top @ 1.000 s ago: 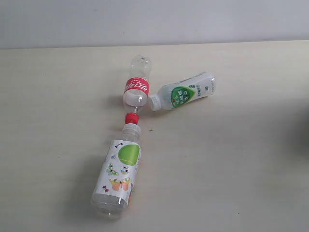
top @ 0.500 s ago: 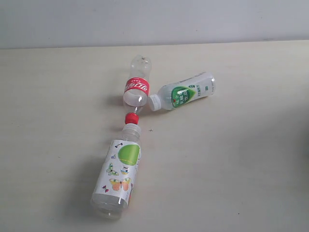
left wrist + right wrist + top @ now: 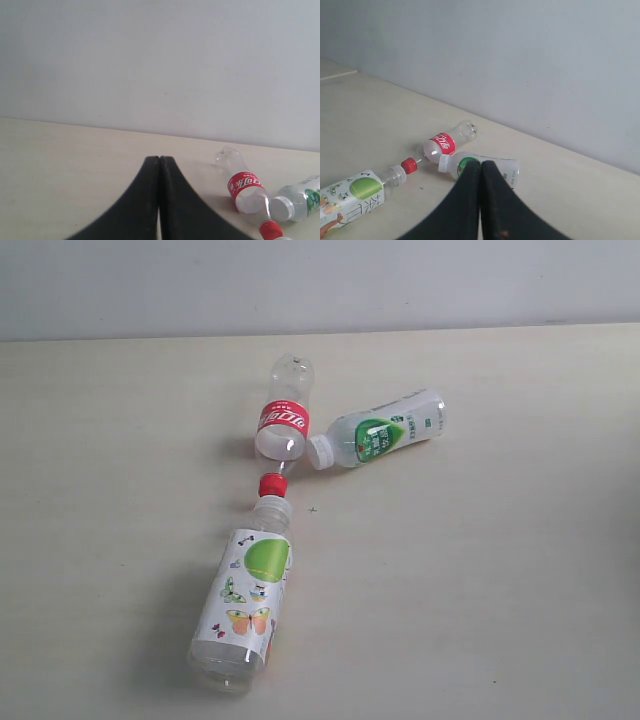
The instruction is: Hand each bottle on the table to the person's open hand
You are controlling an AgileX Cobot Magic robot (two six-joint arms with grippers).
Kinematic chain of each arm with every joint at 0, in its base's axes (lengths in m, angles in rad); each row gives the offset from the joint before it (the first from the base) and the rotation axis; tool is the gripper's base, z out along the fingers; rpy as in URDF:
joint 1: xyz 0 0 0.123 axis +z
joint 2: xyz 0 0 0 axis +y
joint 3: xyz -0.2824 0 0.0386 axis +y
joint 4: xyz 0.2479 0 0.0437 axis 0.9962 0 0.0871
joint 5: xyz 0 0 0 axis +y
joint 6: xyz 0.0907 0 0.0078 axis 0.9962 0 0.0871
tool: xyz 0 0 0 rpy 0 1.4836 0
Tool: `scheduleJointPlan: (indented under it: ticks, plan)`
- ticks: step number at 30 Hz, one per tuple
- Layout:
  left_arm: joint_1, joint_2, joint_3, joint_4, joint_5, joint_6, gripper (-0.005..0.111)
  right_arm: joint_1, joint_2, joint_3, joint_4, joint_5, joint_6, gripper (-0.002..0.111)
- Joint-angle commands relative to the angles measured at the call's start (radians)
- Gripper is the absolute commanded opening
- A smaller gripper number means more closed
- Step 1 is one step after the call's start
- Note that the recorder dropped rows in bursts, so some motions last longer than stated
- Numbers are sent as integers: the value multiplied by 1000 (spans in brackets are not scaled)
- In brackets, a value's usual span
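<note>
Three bottles lie on their sides on the table (image 3: 480,570). The clear bottle with the red label (image 3: 283,420) points its red cap (image 3: 272,484) at the neck of the large butterfly-label bottle (image 3: 248,590). The green-white label bottle (image 3: 385,432) lies to its right, its white cap beside the red-label bottle. Neither gripper shows in the exterior view. My left gripper (image 3: 159,159) is shut and empty, short of the red-label bottle (image 3: 243,186). My right gripper (image 3: 481,163) is shut and empty, its tips overlapping the green-white bottle (image 3: 507,170) in that view. The person's open hand is out of view.
A plain grey wall (image 3: 320,285) runs along the table's far edge. A few tiny dark specks mark the tabletop, one (image 3: 312,508) beside the butterfly bottle's neck.
</note>
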State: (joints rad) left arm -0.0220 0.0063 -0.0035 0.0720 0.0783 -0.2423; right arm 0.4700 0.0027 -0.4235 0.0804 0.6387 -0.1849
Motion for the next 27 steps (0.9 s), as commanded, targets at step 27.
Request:
scheduleJointPlan:
  ticks: [27]
  plan:
    - [2, -6, 4, 3, 3, 1, 0, 7, -3, 12, -6, -36, 7, 1]
